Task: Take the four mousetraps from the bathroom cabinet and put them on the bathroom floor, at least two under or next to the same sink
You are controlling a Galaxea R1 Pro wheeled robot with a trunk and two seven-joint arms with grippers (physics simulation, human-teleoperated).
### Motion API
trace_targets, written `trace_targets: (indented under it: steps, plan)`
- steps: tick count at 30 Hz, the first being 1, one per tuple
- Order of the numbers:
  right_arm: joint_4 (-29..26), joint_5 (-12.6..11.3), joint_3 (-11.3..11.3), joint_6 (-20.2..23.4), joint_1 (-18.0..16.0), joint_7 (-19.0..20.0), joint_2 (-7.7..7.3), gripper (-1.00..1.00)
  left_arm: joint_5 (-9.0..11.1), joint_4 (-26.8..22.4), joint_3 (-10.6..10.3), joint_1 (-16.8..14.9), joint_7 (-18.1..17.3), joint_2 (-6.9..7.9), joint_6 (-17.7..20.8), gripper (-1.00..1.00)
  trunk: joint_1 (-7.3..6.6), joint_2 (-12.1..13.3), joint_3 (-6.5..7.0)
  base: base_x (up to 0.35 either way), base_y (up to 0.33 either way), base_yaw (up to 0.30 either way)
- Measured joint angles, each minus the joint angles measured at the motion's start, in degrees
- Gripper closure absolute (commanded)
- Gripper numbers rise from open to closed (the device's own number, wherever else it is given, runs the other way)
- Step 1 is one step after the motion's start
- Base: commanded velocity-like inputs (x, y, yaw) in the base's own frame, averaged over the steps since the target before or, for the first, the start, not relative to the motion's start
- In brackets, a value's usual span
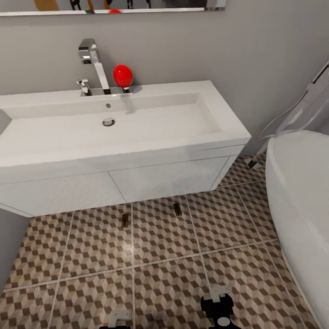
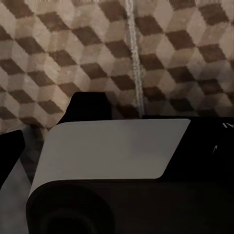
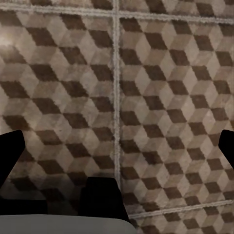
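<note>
Two mousetraps lie on the bathroom floor [image 1: 164, 256] just in front of the white vanity: one small dark wooden piece [image 1: 124, 220] and another [image 1: 177, 209] to its right, both below the sink [image 1: 68, 137]. The sink has a chrome tap [image 1: 93, 64] and a red knob [image 1: 123, 75]. The cabinet is in view. My left gripper [image 1: 119, 317] and right gripper [image 1: 219, 294] hang low at the near edge of the head view, well short of the traps. In the right wrist view the fingers [image 3: 10, 153] stand wide apart over bare tiles, holding nothing. One left finger [image 2: 9, 153] sits just as far out.
A white bathtub [image 1: 301, 205] fills the right side, with a chrome hose [image 1: 292, 114] above it. A grey wall [image 1: 9, 246] closes the left. In the left wrist view a white and black part of the robot [image 2: 112, 151] blocks much of the floor.
</note>
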Motion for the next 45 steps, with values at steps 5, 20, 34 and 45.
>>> trace_targets:
  steps: [5,20,34,45]
  plan:
    - [0.00,0.03,0.00,-0.04,0.00,0.00,-0.02,-1.00,0.00,0.00,0.00,0.01,0.00,0.00,0.01,-1.00,0.00,0.00,0.42,0.000,0.000,-0.002]
    - [0.00,0.04,0.00,-0.07,0.00,0.00,-0.03,-1.00,0.00,0.00,0.00,-0.02,0.00,0.00,0.01,-1.00,0.00,0.00,1.78,0.000,0.000,0.000]
    - [-0.01,-0.11,0.01,-0.04,0.01,0.00,-0.03,-1.00,0.00,0.01,0.00,-0.01,-0.01,0.00,0.04,-1.00,0.00,0.00,3.07,0.000,0.000,-0.056]
    - [-0.02,-0.13,0.01,-0.02,0.03,-0.01,-0.01,-1.00,0.00,0.01,0.00,-0.02,-0.01,-0.01,0.04,-1.00,0.00,0.00,4.04,0.000,0.000,-0.153]
